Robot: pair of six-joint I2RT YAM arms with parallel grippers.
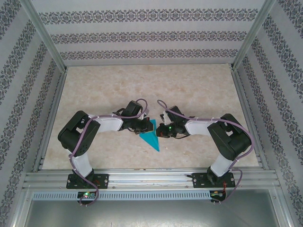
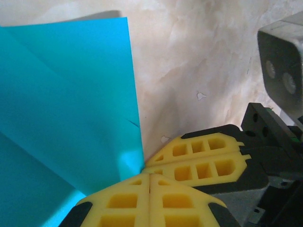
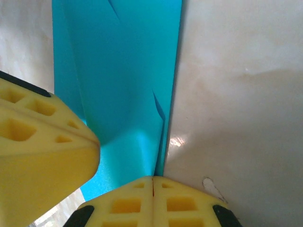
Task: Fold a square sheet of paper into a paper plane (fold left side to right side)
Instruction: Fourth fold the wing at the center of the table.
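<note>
The square sheet of paper is teal-blue and creased into a pointed shape, lying on the table between the two arms. My two grippers meet tip to tip at its right edge. In the right wrist view the sheet runs down into the seam of my right gripper, which is shut on its folded edge. The left gripper's fingers press in from the left. In the left wrist view my left gripper is shut, tips against the sheet's edge; a pinch on it cannot be told. The right gripper's fingers lie alongside.
The marble-patterned table is bounded by patterned walls on three sides and a metal rail at the near edge, where both arm bases are bolted. Small white flecks mark the tabletop near the grippers.
</note>
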